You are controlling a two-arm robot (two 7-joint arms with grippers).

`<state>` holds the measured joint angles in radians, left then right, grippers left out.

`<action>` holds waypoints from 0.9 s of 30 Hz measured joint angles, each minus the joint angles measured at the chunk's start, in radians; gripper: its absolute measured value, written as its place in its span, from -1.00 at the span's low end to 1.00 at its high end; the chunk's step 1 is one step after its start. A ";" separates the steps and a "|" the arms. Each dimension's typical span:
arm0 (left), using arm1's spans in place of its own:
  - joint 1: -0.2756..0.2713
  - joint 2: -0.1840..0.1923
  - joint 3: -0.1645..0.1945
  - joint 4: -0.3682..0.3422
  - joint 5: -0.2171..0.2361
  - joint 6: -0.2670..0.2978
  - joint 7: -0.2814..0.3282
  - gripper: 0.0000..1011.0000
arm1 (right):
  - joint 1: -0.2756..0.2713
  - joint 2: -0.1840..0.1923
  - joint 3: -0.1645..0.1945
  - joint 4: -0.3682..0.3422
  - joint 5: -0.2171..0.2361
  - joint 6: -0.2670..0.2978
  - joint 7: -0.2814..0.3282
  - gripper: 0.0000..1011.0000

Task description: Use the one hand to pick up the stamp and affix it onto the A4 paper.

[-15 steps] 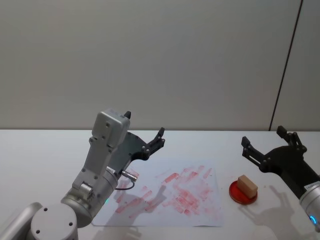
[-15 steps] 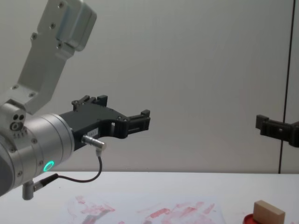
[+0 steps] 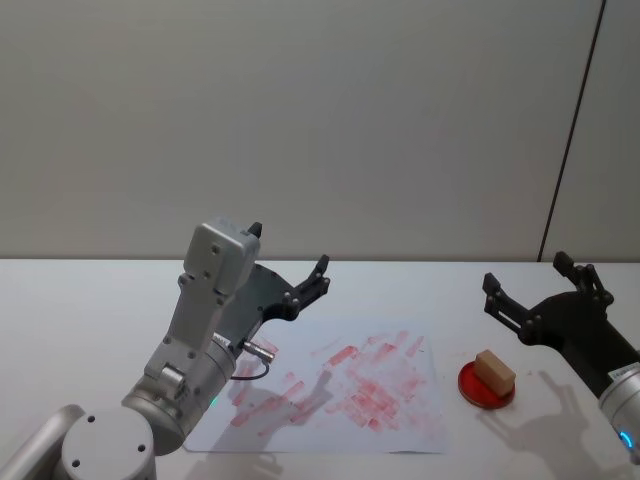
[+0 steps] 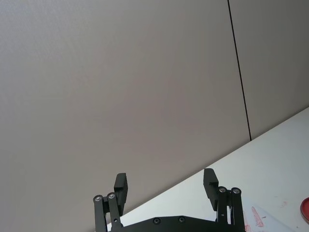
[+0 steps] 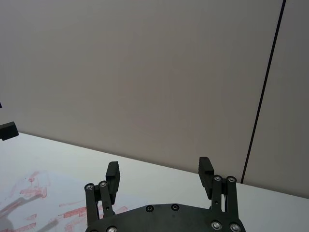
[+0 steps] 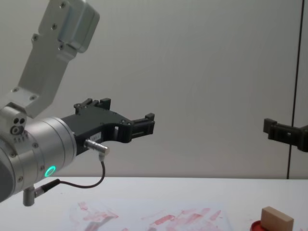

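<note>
While the stamp [image 3: 494,371] lies on the ink pad [image 3: 485,399] just right of the paper [image 3: 400,405], long axis running far-left to near-right, the right gripper [image 3: 535,278] hovers above and slightly beyond it, jaws wide and empty, the left gripper [image 3: 290,258], equally wide, raised over the paper's left.

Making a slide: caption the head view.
Left gripper and right gripper hover open; stamp sits on ink pad beside marked A4 paper.

Both my pincers, left gripper [image 4: 164,179] and right gripper [image 5: 159,166]: flat black plastic, two-finger linkages, silver screws [image 5: 102,184] at the pivots. Left wrist [image 6: 43,149]: silver cylinder with green light ring [image 6: 49,171]. Black cable [image 6: 91,185] with metal plugs loops just beside the ring. Above the ring: boxy pale grey link [image 6: 57,48].
</note>
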<state>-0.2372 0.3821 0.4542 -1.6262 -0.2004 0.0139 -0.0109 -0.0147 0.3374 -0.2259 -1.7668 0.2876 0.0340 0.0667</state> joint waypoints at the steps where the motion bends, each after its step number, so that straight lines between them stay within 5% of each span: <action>1: 0.000 0.000 0.000 0.000 0.000 0.000 0.000 0.98 | 0.000 0.000 0.000 0.000 0.000 0.000 0.000 0.98; 12: 0.000 0.000 0.000 0.000 0.000 0.000 0.000 0.98 | 0.003 0.000 0.001 0.009 0.000 0.008 0.014 0.98; 27: 0.000 0.000 0.000 0.000 0.000 0.000 0.000 0.98 | 0.036 0.011 0.005 0.106 -0.029 0.053 0.121 0.98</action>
<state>-0.2372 0.3821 0.4542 -1.6262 -0.2004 0.0139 -0.0109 0.0209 0.3485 -0.2212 -1.6605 0.2588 0.0866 0.1878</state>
